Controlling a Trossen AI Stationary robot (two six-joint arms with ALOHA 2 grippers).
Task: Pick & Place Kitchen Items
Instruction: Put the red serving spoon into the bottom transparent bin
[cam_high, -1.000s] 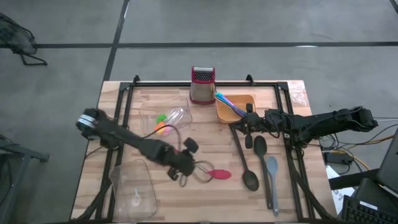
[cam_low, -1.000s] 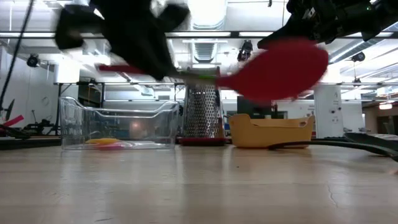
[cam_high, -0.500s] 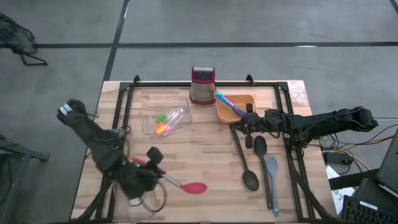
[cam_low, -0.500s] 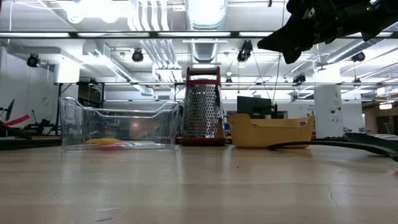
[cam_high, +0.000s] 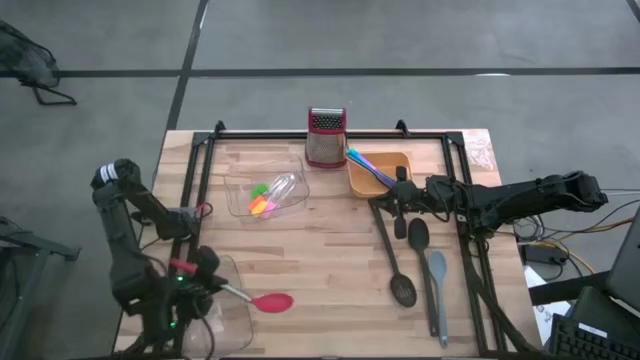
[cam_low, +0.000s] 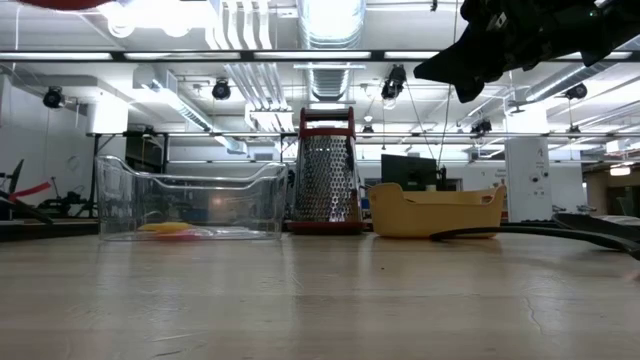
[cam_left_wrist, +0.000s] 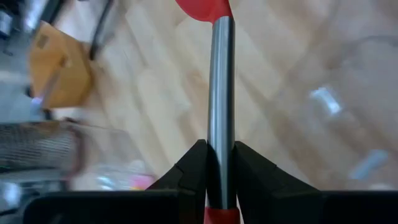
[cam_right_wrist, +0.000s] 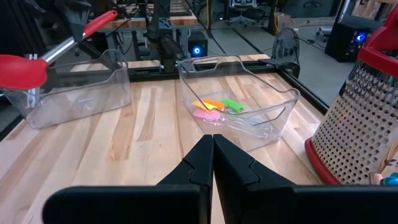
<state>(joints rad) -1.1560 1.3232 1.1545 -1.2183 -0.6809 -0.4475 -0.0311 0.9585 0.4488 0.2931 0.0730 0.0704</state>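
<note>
My left gripper (cam_high: 205, 285) is shut on a red-headed spoon (cam_high: 272, 301) with a steel handle, above the near-left clear tub (cam_high: 228, 318); the spoon also shows in the right wrist view (cam_right_wrist: 22, 70). My right gripper (cam_high: 398, 192) is shut and empty, in the air beside the orange tray (cam_high: 385, 160). Two black spoons (cam_high: 392, 255) and a grey spatula (cam_high: 437, 290) lie flat on the table at the right. Orange, green and pink pieces (cam_high: 262, 197) lie in the far clear tub (cam_high: 285, 180). Blue and purple sticks (cam_high: 358, 158) stick out of the tray. My left gripper pinches the spoon's steel handle (cam_left_wrist: 221, 124) between its two fingers, close to the handle's red end (cam_left_wrist: 221, 216). The handle runs forward between the fingers, along them. The spoon is lifted clear, its red head (cam_right_wrist: 22, 70) toward the table's right and a little lower than the handle.
A steel box grater with a red top (cam_high: 325, 135) stands at the far edge, left of the tray. The middle of the wooden table (cam_high: 330, 250) between the tubs and the spoons is bare. Black frame rails run along the table's sides.
My left gripper has carried the red spoon toward the table's left and near edges, from the table's middle to above the near-left tub. The spoon has stayed lifted, its head pointing toward the right.
</note>
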